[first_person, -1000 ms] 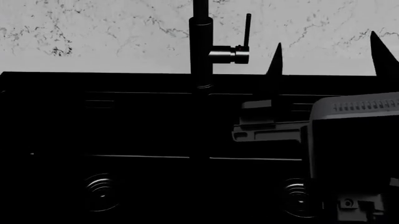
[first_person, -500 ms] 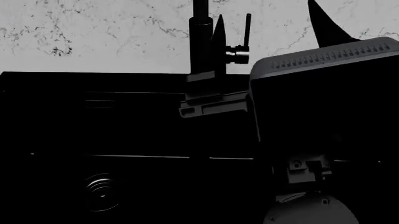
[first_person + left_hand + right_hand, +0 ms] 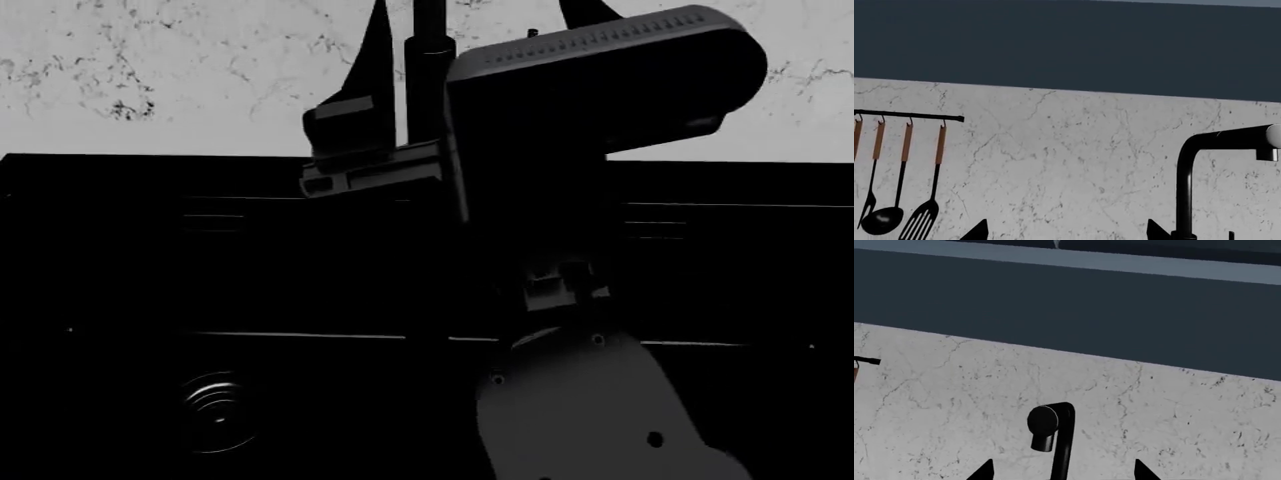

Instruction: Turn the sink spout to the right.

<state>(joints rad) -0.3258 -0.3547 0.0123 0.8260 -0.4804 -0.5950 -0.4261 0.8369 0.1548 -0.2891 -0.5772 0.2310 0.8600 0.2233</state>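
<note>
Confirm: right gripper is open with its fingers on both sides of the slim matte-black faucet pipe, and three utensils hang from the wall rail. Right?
One thing is wrong: the black wall rail carries four wooden-handled hanging utensils, not three, as the left wrist view shows. The rest stands: in the head view the right gripper is open, its fingers on either side of the slim matte-black faucet pipe.

A kitchen is shown: a sink (image 3: 120, 260) with spout (image 3: 1184, 185), a marble backsplash (image 3: 1074, 165), and utensils (image 3: 901, 175) hung from a rail (image 3: 907, 115).
</note>
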